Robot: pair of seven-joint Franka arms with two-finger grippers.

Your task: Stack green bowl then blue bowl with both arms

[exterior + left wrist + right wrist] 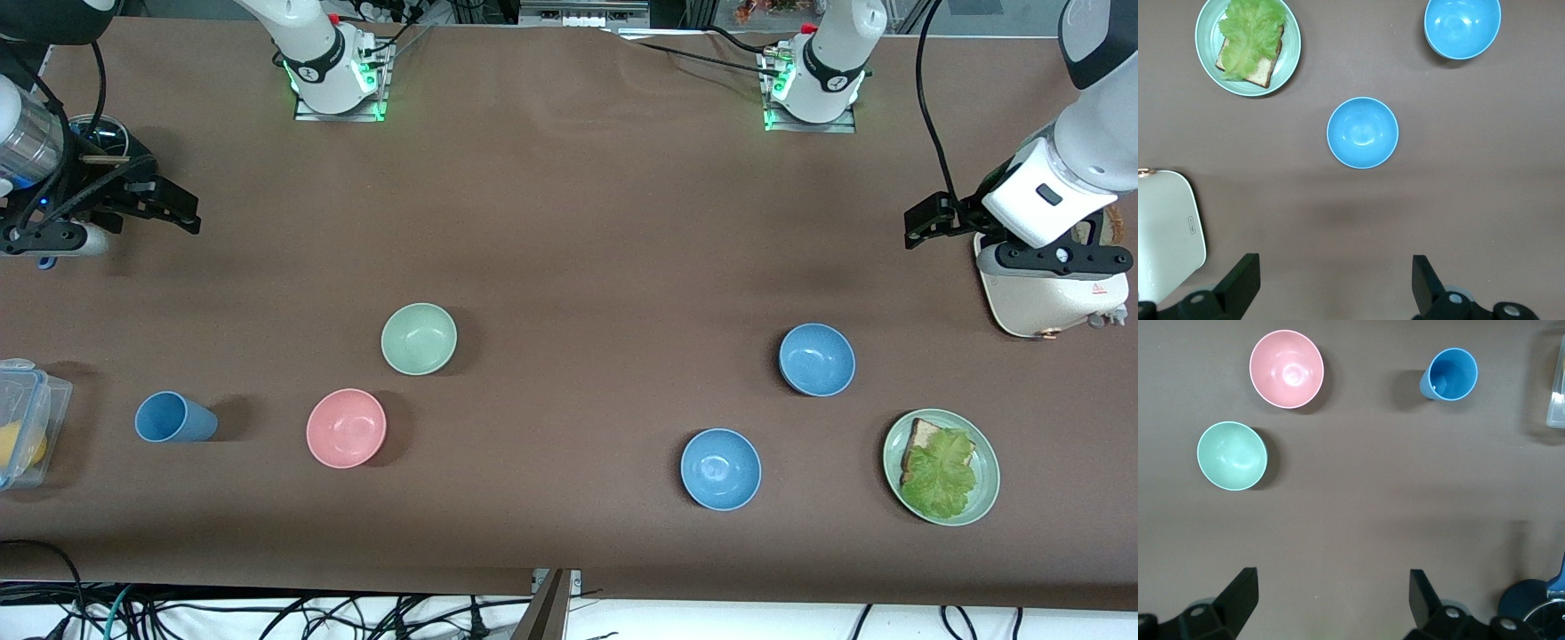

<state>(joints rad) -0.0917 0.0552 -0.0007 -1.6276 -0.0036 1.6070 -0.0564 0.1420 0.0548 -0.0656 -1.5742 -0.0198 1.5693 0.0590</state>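
- Green bowl (419, 339), small, round, matte pale mint, sits empty on the brown worktop (587, 231), just farther from the front camera than the round pink bowl (346, 428); the muted greyish-blue round bowl (817, 359) lies toward the left arm's end. Both arms wait at the worktop's ends.
- Left wrist view: left gripper (1331, 283), jaws apart, empty, over bare worktop.
- Right wrist view: right gripper (1331, 600), jaws apart, empty.

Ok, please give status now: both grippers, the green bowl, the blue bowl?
Left gripper and right gripper open, over bare table. Green bowl and blue bowl untouched, apart. Nothing blocking.
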